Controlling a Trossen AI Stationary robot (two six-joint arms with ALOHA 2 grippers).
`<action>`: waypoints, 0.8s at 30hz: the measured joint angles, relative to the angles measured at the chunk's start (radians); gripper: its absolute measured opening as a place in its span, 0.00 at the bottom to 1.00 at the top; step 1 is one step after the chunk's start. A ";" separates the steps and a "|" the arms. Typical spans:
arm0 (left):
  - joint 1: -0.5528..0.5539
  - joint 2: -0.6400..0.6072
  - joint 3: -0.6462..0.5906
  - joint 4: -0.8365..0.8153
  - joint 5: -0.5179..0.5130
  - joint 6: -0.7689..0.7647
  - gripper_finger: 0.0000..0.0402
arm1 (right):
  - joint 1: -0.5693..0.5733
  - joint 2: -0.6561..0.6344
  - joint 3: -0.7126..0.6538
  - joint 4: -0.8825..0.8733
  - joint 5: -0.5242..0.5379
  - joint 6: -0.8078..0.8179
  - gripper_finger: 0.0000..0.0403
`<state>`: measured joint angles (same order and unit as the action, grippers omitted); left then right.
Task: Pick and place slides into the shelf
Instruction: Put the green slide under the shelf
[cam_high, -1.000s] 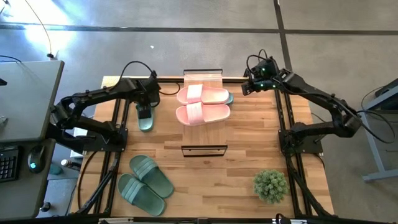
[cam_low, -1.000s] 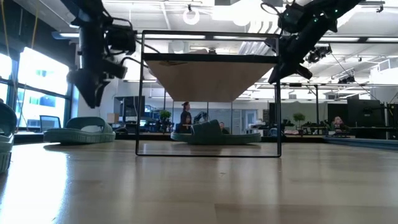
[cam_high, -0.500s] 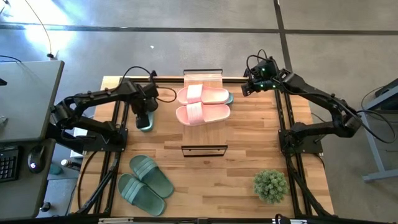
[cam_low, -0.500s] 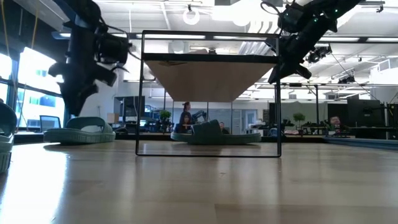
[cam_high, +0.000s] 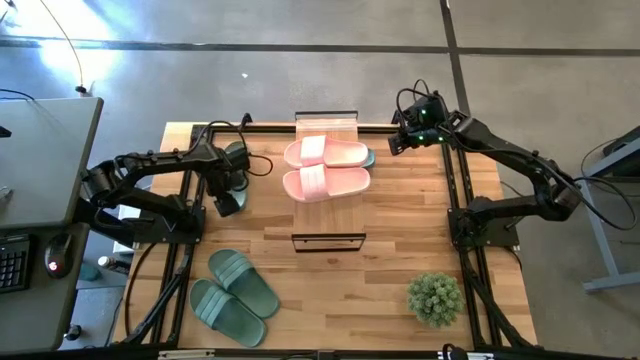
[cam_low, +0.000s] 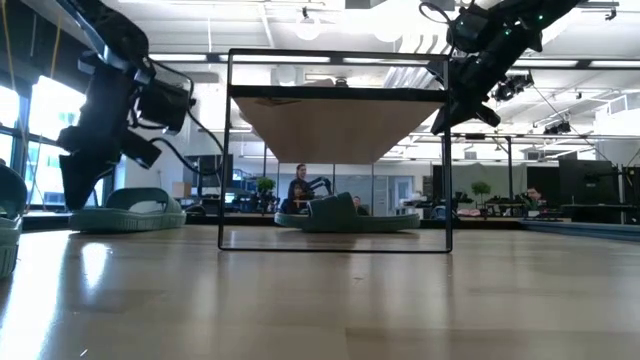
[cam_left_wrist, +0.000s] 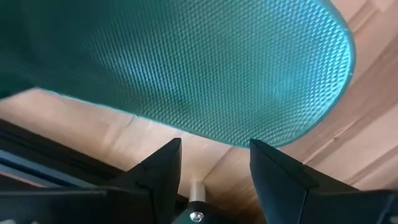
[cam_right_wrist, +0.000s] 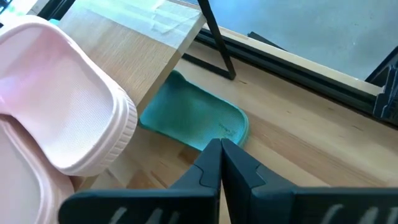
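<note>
One sage-green slide (cam_high: 238, 157) lies flat on the table, left of the shelf (cam_high: 326, 240), and also shows in the low view (cam_low: 126, 211). My left gripper (cam_high: 226, 199) hangs open and tilted over that slide's near end; the left wrist view has the slide (cam_left_wrist: 186, 62) just ahead of the gripper (cam_left_wrist: 214, 165), with no touch showing. Two pale pink slides (cam_high: 326, 153) (cam_high: 326, 183) rest on the shelf's plank top. A further green slide (cam_right_wrist: 196, 121) lies on the table under the shelf. My right gripper (cam_right_wrist: 221, 155) is shut and raised by the shelf's far right corner (cam_high: 398, 141).
Two more green slides (cam_high: 233, 296) lie side by side at the near left of the table. A small potted plant (cam_high: 435, 298) stands at the near right. Black frame rails (cam_high: 455, 200) run along both table sides. People stand in the room beyond the table (cam_low: 298, 188).
My left gripper has drawn back from above the green slide toward the table's left and near edges, tipping into a slant and coming lower. The slide has stayed where it lay. My right arm has kept still.
</note>
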<state>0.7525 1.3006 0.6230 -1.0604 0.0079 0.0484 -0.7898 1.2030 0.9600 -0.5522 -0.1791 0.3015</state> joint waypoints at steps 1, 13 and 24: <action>0.000 0.000 -0.007 0.007 0.011 0.003 0.43 | 0.000 0.000 0.000 0.000 0.000 -0.009 0.00; 0.000 -0.001 -0.023 0.122 0.097 0.004 0.43 | -0.002 0.000 0.000 0.004 0.000 -0.023 0.00; 0.000 0.001 -0.022 0.388 0.235 0.051 0.43 | -0.002 0.000 0.000 0.035 0.001 -0.022 0.00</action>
<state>0.7521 1.3014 0.6009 -0.6729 0.2429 0.0995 -0.7918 1.2034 0.9600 -0.5170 -0.1780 0.2797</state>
